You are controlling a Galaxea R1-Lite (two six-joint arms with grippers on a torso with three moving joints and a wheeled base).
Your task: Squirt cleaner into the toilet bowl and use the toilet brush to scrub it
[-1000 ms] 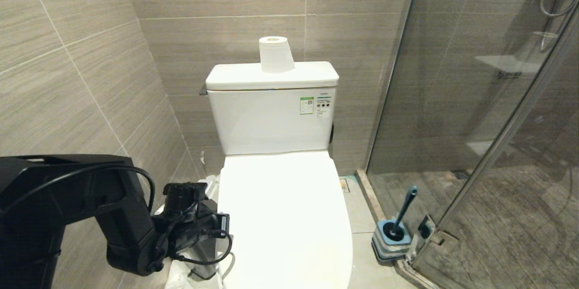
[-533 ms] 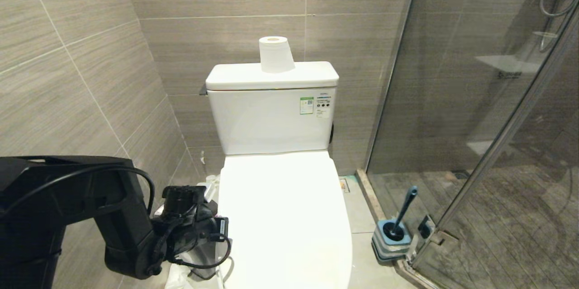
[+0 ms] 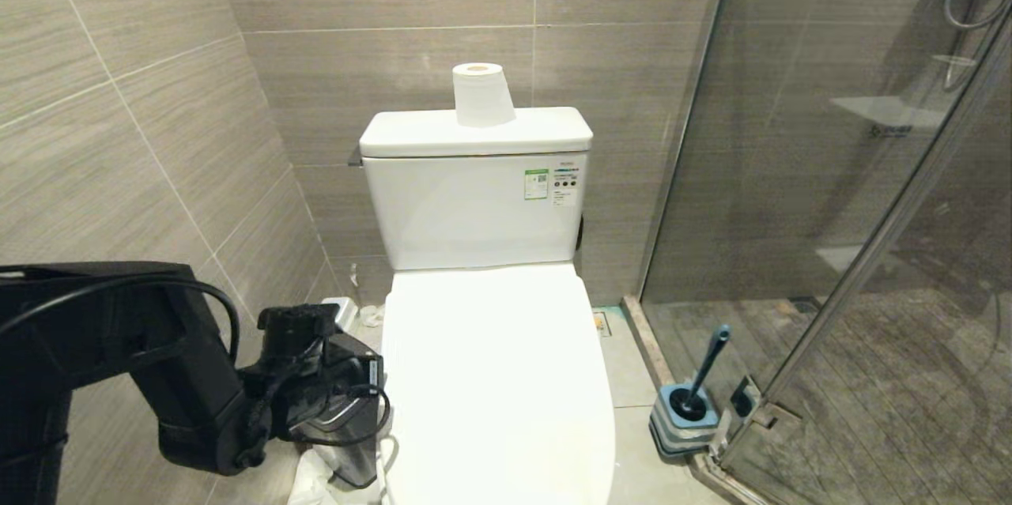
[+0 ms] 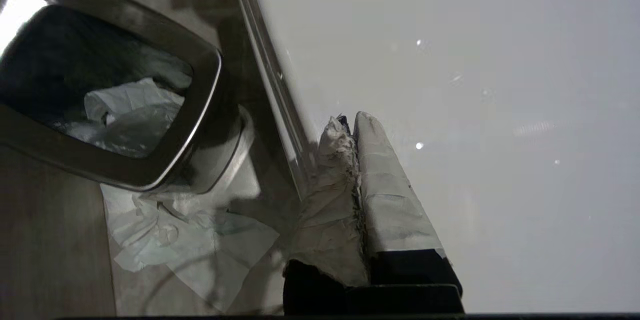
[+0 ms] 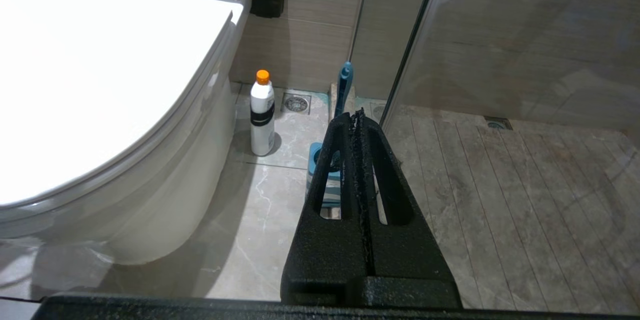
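Note:
The toilet's white lid point(image 3: 498, 378) is down, so the toilet bowl is hidden under it. My left gripper point(image 4: 350, 122) has tape-wrapped fingers pressed together with nothing between them, its tips at the lid's left edge point(image 4: 280, 89). In the head view the left arm point(image 3: 198, 378) reaches in low beside the toilet. The teal toilet brush point(image 3: 706, 367) leans in its striped holder point(image 3: 684, 414) on the floor to the toilet's right. My right gripper point(image 5: 356, 113) is shut and empty, low, pointing at that brush point(image 5: 344, 84). The cleaner, a white bottle with an orange cap point(image 5: 262, 114), stands by the toilet's base.
A steel-rimmed waste bin point(image 4: 200, 109) lined with a bag stands tight against the toilet's left side point(image 3: 348, 442), crumpled tissue point(image 4: 165, 240) at its foot. The tiled wall closes the left. A toilet roll point(image 3: 481, 94) sits on the tank. A glass shower partition point(image 3: 791, 173) bounds the right.
My left arm has drawn back to the left, away from the lid's edge, and more of the waste bin shows. Both grippers stay shut; the toilet and brush have not moved.

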